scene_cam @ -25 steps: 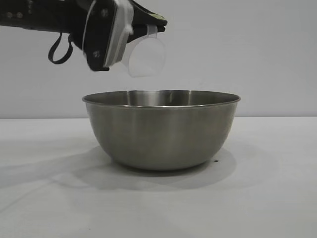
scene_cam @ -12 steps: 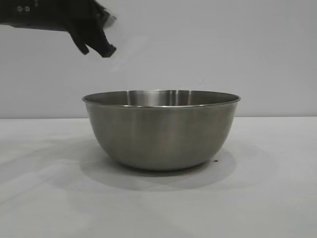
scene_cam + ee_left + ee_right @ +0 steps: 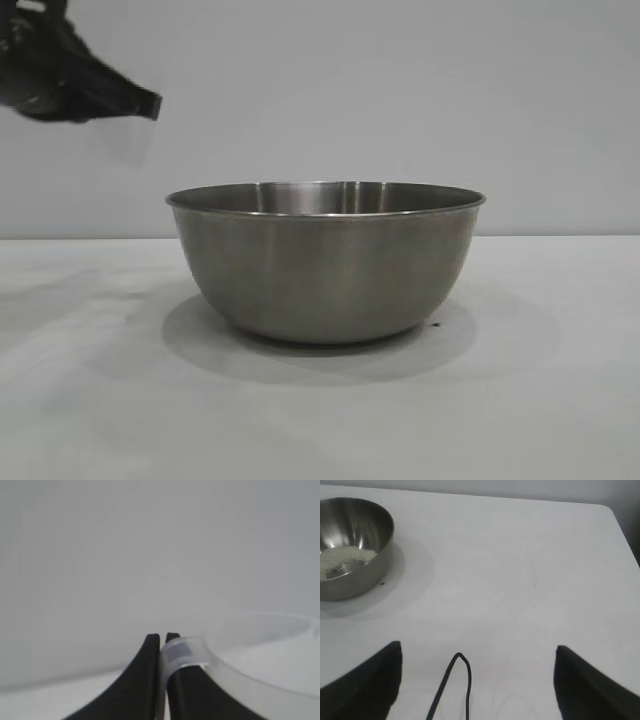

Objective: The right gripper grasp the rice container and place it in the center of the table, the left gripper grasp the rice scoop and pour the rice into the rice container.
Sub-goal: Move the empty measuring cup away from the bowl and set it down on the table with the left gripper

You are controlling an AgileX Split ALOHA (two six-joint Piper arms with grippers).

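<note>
The rice container (image 3: 325, 262), a large steel bowl, stands on the white table (image 3: 560, 400) in the middle of the exterior view. In the right wrist view the rice (image 3: 342, 560) lies as a white heap inside the rice container (image 3: 367, 575). My left gripper (image 3: 150, 104) hangs high at the upper left, away from the bowl. Its fingers (image 3: 150, 670) are shut on the loop handle of the clear rice scoop (image 3: 260, 630). My right gripper (image 3: 477, 650) is open and holds nothing, low over bare table, well apart from the bowl.
A thin black cable loop (image 3: 457, 680) shows between the right gripper's fingers. The table's far edge and corner (image 3: 607, 507) lie beyond it. A plain grey wall (image 3: 400, 90) stands behind the table.
My left gripper has swung with the scoop from above the bowl's left rim to the upper left corner of the exterior view. The bowl has not moved.
</note>
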